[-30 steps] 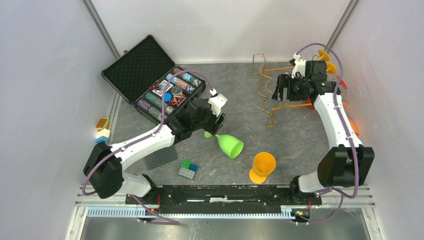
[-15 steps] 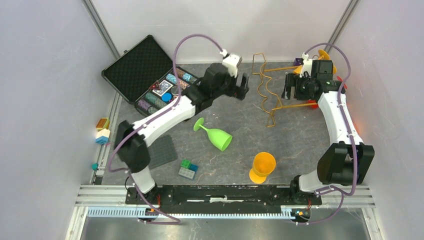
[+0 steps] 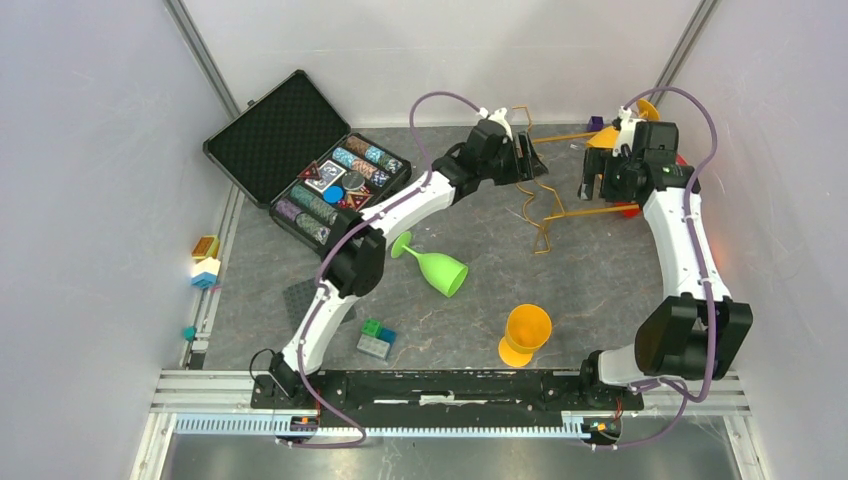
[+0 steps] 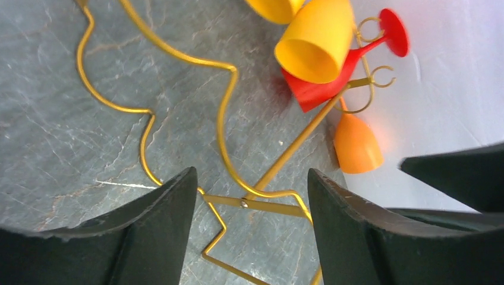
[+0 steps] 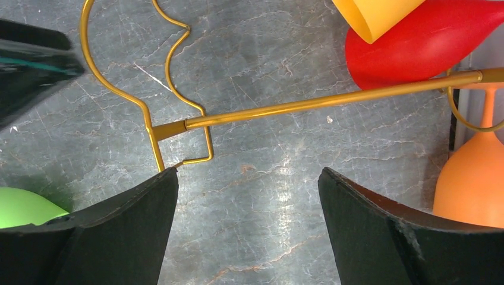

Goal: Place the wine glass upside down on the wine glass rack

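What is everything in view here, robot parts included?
grey stone-look table: one, grey, underneath everything
gold wire wine glass rack: one, gold, rear right
green plastic wine glass: one, green, on its side, mid-table
orange plastic wine glass: one, orange, front, right of centre
glasses at the rack's ringed end: four, two yellow glasses, red glass, orange glass, by the right wall
black case of poker chips: one, open, rear left
green-blue blocks: front, left of centre
coloured blocks: left edge
dark grey studded plate: one, partly under the left arm
left gripper: open, over the rack
right gripper: open, over the rack
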Robot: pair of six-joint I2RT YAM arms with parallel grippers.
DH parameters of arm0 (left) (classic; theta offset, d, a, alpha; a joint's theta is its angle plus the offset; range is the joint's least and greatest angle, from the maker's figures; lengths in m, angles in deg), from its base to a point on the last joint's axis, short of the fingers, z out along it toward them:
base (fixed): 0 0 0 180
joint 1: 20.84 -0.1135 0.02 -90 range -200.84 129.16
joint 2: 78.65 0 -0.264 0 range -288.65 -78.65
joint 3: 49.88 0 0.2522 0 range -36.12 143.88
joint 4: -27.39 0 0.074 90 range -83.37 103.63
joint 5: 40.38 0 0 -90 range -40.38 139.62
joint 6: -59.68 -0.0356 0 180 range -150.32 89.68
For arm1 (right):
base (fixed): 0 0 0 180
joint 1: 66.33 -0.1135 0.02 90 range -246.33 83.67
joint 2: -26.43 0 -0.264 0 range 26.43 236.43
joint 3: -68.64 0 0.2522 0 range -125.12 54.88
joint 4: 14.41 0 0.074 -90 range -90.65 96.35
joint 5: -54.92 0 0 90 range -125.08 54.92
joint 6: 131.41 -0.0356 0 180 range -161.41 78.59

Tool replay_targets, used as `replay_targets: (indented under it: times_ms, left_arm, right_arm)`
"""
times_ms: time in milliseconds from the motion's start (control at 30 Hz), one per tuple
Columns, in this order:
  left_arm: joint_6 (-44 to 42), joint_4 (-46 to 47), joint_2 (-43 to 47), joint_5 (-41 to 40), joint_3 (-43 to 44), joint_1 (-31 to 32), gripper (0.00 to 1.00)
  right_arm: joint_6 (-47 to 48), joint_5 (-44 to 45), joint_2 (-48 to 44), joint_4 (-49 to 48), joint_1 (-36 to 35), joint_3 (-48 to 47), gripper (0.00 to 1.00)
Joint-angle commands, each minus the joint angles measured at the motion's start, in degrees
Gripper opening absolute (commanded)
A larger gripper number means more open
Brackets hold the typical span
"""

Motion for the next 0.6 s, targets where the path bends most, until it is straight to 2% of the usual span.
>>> replay_targets:
  times_ms: [0, 200, 367, 567]
  left_arm:
    - [9.68, 1.85, -3.61, 2.48, 4.67, 0.03, 0.7]
    - [13.65, 6.0, -6.05, 1.84, 3.71, -0.06, 0.55]
    - [15.43, 6.35, -6.73, 1.15, 2.99, -0.32, 0.37]
    - [16.74, 7.21, -6.89, 2.17, 1.69, -1.42, 0.15]
  right_arm:
    - [0.34, 1.95, -2.41, -0.55, 0.4, 0.21, 0.92]
    - [0.63, 2.81, -2.02, -0.07, 0.4, -0.01, 0.92]
    - [1.36, 5.93, -1.5, 0.54, 0.61, -0.85, 0.92]
    - [1.15, 10.24, 1.95, 2.86, 1.06, -7.19, 0.92]
